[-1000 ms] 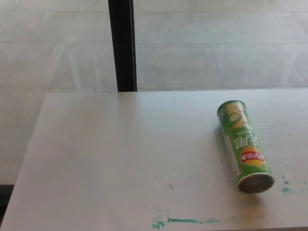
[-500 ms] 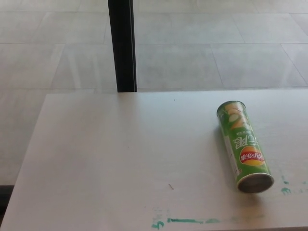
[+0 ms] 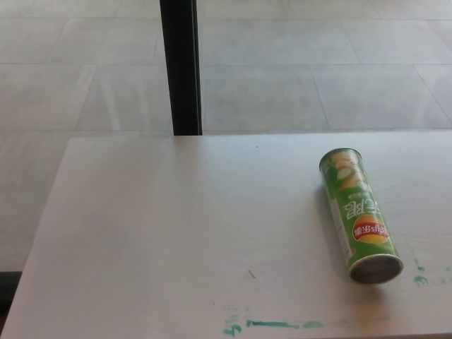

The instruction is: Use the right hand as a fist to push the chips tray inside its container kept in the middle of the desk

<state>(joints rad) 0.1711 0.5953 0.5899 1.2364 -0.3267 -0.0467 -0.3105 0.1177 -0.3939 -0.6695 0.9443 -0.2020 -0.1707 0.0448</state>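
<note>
A green chips can (image 3: 359,214) with a red and yellow logo lies on its side on the right part of the pale desk (image 3: 176,233). Its grey end (image 3: 376,269) points toward me at the near right, and its far end points away. No tray shows sticking out of the can. Neither of my hands appears in the head view.
Green paint smears (image 3: 272,325) mark the desk's near edge, with small green dots (image 3: 419,280) right of the can. A black vertical post (image 3: 181,67) stands behind the desk's far edge, with tiled floor beyond. The desk's left edge runs diagonally at the left.
</note>
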